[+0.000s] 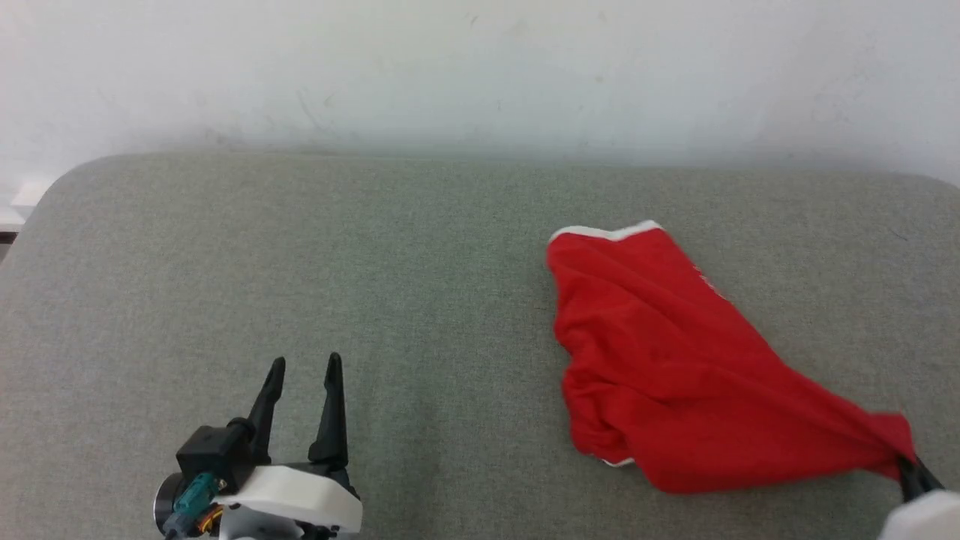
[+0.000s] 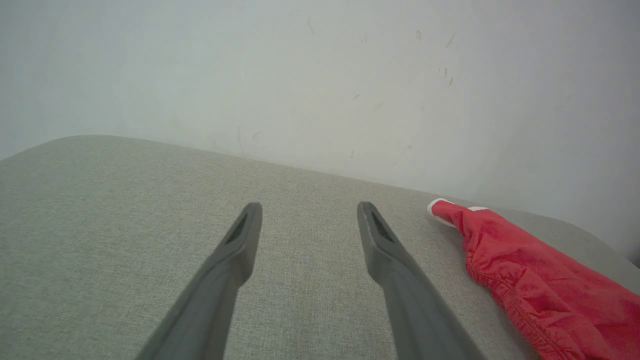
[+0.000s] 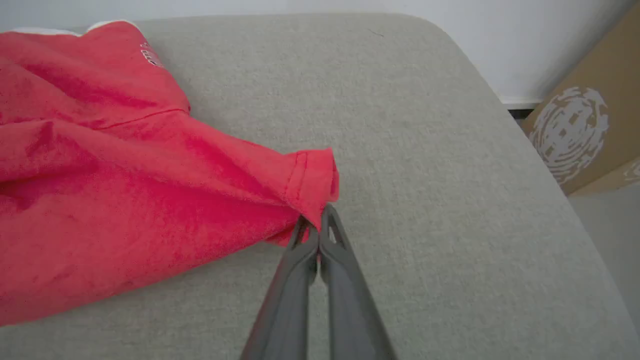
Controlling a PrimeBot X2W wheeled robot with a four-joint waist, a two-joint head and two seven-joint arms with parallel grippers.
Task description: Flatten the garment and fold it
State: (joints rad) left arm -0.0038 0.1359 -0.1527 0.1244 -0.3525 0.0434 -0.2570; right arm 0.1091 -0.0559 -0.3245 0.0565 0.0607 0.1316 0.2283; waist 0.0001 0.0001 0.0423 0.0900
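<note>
The garment (image 1: 660, 360), red shorts with white trim, lies crumpled on the right half of the grey cushion (image 1: 300, 262). One hemmed corner is drawn out toward the lower right. My right gripper (image 3: 317, 222) is shut on that corner of the garment (image 3: 125, 175); its dark fingertips (image 1: 911, 472) show at the lower right edge of the head view. My left gripper (image 1: 304, 367) stands open over bare cushion at the lower left, well away from the cloth. Between its spread fingers (image 2: 235, 250) lies only cushion, with the garment (image 2: 540, 285) off to the right.
A white wall (image 1: 480, 67) runs behind the cushion. The cushion's rounded right edge (image 3: 550, 165) drops off beside a brown cardboard box (image 3: 585, 130) on the floor. Bare cushion stretches across the left and middle.
</note>
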